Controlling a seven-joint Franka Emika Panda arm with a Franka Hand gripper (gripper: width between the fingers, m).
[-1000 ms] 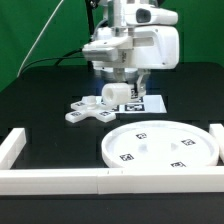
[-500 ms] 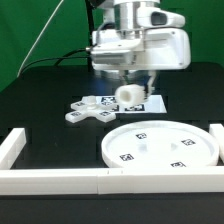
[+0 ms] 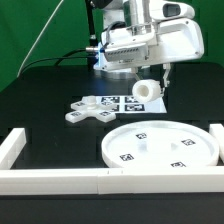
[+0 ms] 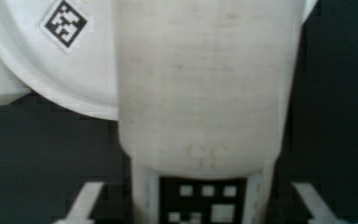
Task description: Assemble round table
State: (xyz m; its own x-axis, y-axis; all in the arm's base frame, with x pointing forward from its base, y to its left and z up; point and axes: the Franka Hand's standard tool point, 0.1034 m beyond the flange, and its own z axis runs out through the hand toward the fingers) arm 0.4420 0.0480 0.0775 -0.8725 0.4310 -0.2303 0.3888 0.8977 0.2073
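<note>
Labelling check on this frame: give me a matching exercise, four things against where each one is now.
Things:
1 cylinder leg
2 round disc
3 cross-shaped base
4 border rail

Places:
A lying flat on the table, close to the border rail
B running along the table's near edge
C held in the gripper
D on the table, on the exterior view's left of the leg

Pairs: 1-C, 2-A, 3-D, 4-B.

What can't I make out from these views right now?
- Exterior view: claw fingertips, hidden by the arm and leg.
- Wrist view: the leg covers most of the round disc; cross base out of frame.
- Exterior view: tag patterns too small to read.
</note>
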